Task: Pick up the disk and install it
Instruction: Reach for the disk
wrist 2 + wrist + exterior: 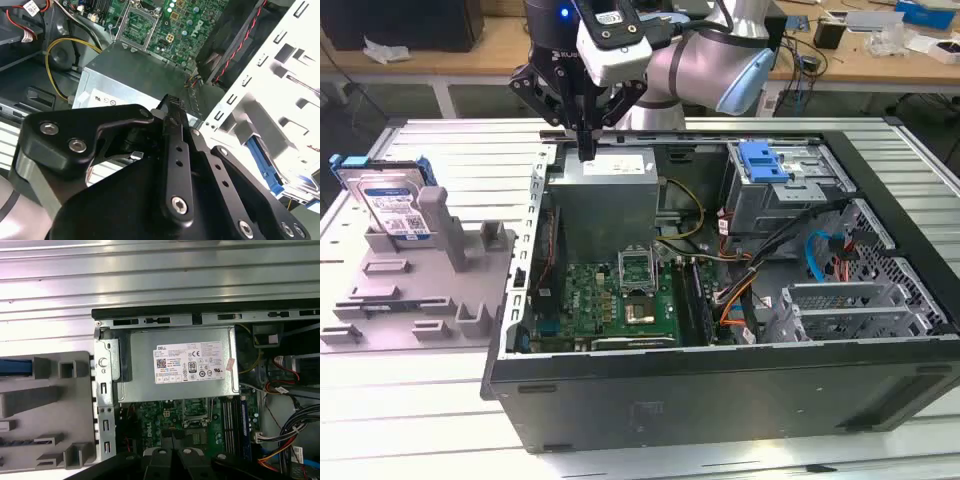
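Note:
The disk [392, 203], a silver-grey drive with a white-and-blue label in a blue bracket, stands upright in the grey plastic holder [430, 280] at the exterior view's left, outside the computer case. Its blue bracket edge [15, 367] shows in the first wrist view. My gripper [585, 148] hangs well to the right of the disk, over the grey power supply [610, 178]. Its black fingers [174, 145] are shut together with nothing between them, pointing down. The fingertips [161, 456] show in the first wrist view too.
The open computer case [720, 390] lies on a slatted metal table [450, 150]. Inside it are the green motherboard [620, 295], cables, a drive cage with a light-blue latch [763, 160], and a metal bay [850, 305] at the exterior view's right. Behind the table stands a bench.

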{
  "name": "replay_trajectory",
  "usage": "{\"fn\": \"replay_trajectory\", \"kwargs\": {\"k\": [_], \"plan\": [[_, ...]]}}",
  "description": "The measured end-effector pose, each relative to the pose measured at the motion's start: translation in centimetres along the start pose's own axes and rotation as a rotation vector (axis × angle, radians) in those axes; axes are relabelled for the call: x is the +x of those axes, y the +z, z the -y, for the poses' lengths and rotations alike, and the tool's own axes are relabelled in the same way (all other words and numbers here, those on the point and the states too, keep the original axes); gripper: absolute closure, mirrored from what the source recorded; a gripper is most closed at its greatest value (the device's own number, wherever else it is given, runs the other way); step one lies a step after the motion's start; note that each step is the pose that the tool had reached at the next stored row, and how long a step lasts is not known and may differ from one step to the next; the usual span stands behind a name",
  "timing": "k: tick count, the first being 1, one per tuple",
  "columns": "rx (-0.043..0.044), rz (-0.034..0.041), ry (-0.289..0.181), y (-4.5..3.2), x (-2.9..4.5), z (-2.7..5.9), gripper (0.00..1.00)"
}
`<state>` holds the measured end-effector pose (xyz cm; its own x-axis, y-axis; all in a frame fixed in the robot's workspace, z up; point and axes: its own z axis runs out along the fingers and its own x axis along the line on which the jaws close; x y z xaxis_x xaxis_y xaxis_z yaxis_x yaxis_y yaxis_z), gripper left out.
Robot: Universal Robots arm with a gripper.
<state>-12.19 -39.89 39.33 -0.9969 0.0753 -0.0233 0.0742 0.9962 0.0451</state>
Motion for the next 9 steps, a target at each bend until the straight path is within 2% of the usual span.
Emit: {"fn": "replay_trajectory", "kwargs": {"k": [9], "plan": [[0.0001,0.0,0.0,0.0,0.0,0.0,0.89]]}}
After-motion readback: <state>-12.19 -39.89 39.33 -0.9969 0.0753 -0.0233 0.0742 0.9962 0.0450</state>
